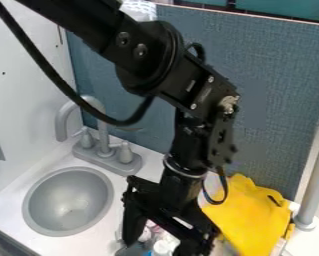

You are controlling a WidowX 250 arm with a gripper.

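Nearest the camera, my black arm (182, 125) is leaning across, and my gripper (165, 244) is hanging low at the bottom edge. My two fingers are standing apart, and I am not seeing anything pinched between them. Under and between them, a little bunch of small things is sitting: a white one (161, 248), and bits of pink and blue. I am guessing these are what I am working on, but my own gripper is hiding much of them, so I can't tell which one I am wanting. The bunch is lying on the near side of the white counter (7, 215), between the round gray sink (68, 202) and the soft-looking yellow thing (255, 215). The gray tap (107, 154) is standing behind the sink.

I think I am at the getting-ready part, lining up before a grab. Next, I am probably needing to pick one thing, put a finger on each side of it, go down gently and squeeze, taking care that I am not bumping its neighbors over.
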